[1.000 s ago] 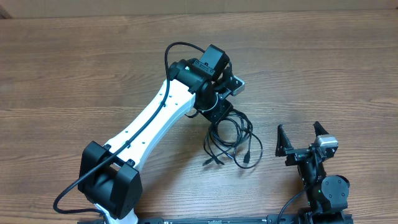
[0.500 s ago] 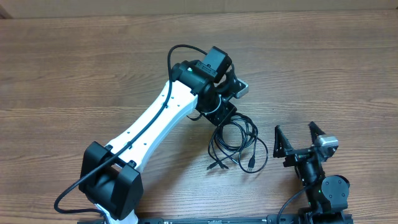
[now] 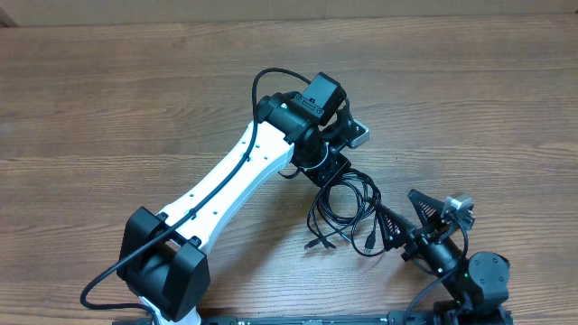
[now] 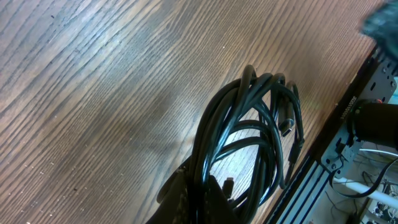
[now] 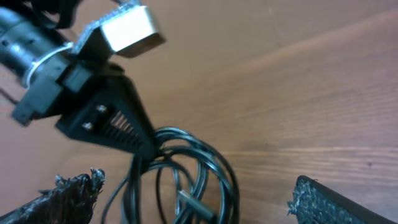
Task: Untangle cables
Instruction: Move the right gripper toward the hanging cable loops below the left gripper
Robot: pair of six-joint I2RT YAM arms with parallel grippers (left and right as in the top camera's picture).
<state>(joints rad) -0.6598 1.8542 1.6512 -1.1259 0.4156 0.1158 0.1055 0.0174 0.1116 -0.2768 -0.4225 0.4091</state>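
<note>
The cables [image 3: 348,212] are a tangled bundle of thin black cords with small plug ends, hanging from my left gripper above the wooden table right of centre. My left gripper [image 3: 327,171] is shut on the top of the bundle; in the left wrist view the cords [image 4: 249,130] run out from between its fingers [image 4: 202,196]. My right gripper [image 3: 408,221] is open just right of the bundle, turned toward it. In the right wrist view the cable loops [image 5: 186,180] and a silver plug lie between its two spread fingers [image 5: 193,199].
The wooden table [image 3: 108,108] stretches left and back. The left arm's white link [image 3: 226,185] crosses the middle. The table's front edge and a black frame rail [image 4: 339,134] lie in front of the bundle.
My left gripper has moved the bundle to the right and slightly toward the front. My right gripper has swung left toward the bundle and tilted, still open.
</note>
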